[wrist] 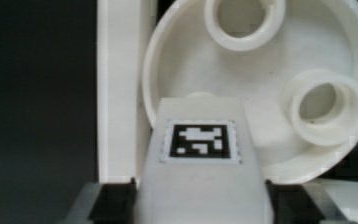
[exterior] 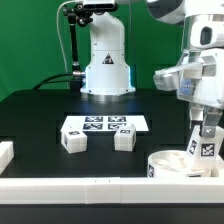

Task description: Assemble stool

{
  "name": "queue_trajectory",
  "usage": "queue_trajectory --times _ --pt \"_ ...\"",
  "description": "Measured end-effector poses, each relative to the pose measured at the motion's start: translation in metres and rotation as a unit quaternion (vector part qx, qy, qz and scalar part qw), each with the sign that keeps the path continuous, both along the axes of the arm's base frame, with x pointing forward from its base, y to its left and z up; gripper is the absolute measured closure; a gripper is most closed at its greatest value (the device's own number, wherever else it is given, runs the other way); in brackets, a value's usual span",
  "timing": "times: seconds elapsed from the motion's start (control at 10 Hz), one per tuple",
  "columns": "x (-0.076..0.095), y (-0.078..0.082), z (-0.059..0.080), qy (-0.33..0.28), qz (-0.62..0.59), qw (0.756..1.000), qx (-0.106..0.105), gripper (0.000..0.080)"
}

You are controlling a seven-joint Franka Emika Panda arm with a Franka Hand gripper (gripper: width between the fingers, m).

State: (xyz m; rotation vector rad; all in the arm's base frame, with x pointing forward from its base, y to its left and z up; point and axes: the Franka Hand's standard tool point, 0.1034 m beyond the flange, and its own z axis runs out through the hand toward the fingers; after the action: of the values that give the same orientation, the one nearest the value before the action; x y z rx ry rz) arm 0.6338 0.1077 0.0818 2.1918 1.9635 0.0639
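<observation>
A leg (exterior: 207, 148) is being held upright by the gripper (exterior: 205, 134) at the exterior view's right. The fingers (wrist: 105, 206) are being pressed against its two sides, clamped on it, with its tag (wrist: 202, 140) being shown to the wrist camera. The leg's lower end is being hung over the seat (exterior: 172, 164), which is lying just behind the front rail (exterior: 90, 188). Whether leg and seat are touching cannot be told. A second leg (exterior: 73, 141) and a third leg (exterior: 124, 138) are being shown lying on the table (exterior: 35, 120), just in front of the marker board (exterior: 104, 124).
</observation>
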Motion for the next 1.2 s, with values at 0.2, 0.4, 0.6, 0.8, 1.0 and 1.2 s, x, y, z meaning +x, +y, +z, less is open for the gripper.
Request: queue_trajectory --times 0.2,0.4,0.6,0.8,1.0,1.2 --pt "0.0002 -0.0003 0.0003 -0.004 -0.08 0.997 0.013 0.0459" --pt "0.0004 -0.0003 0.0006 -0.012 -0.144 0.989 0.023 0.0459" --pt "0.0006 0.0001 0.0009 -0.02 -0.204 0.978 0.033 0.0459" --pt "0.0 -0.0039 0.0006 -0.021 -0.266 0.963 0.046 0.0459" --pt "-0.0016 -0.0077 -0.0009 -0.016 -0.367 0.927 0.073 0.0459" --pt "-0.001 -0.0087 -0.0015 -0.018 -0.449 0.888 0.098 0.0459"
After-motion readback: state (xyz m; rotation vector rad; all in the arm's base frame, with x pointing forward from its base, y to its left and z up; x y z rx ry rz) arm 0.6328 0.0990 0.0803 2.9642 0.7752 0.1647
